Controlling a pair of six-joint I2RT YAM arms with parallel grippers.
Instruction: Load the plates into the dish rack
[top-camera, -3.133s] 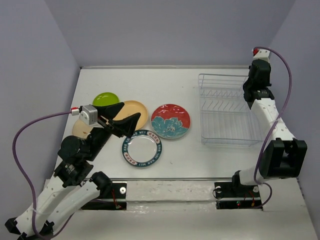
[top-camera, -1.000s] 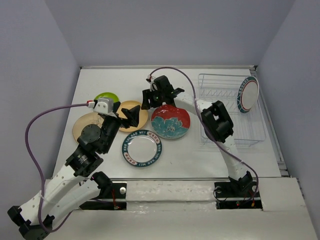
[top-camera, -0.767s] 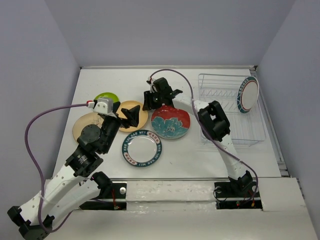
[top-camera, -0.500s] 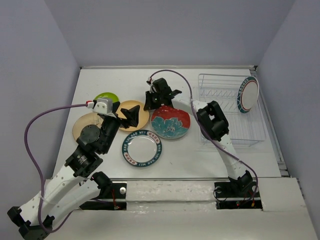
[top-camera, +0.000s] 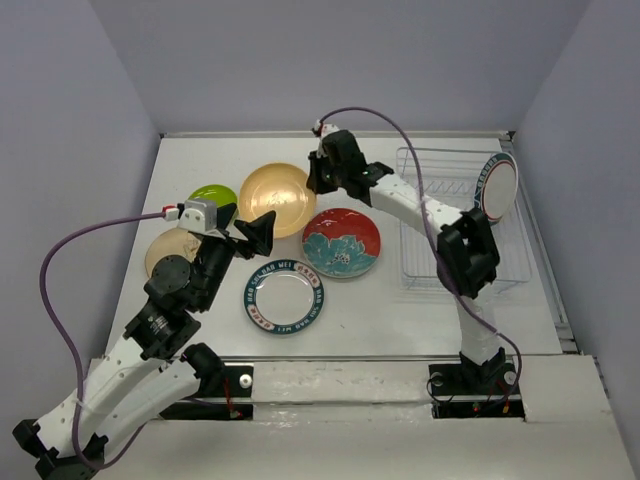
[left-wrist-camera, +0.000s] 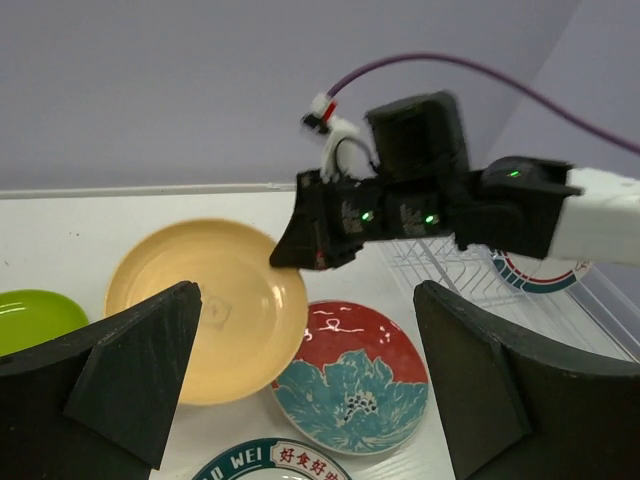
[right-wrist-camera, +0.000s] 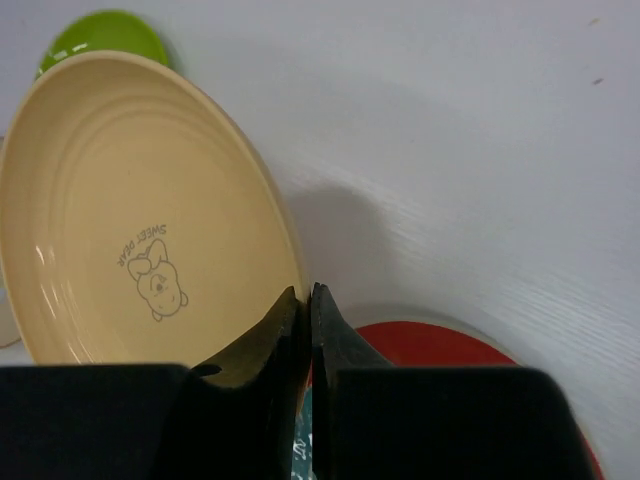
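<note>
Left arm (top-camera: 125, 385) and right arm (top-camera: 410, 203) show white links, black joints, purple cables (top-camera: 58, 268).

Lower tan plate (top-camera: 156, 252) half hidden under left arm (top-camera: 178, 288).

The tilted plate (top-camera: 273, 198) spreads left of the right gripper (top-camera: 314, 186), rim between its fingers; the flowered plate (top-camera: 341, 242) lies just below; the dish rack (top-camera: 450, 215) sits well right, an upright plate (top-camera: 496, 189) in it.

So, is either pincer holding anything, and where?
Right pincer grips the round tan plate by its rim; left pincer is open, empty.
</note>
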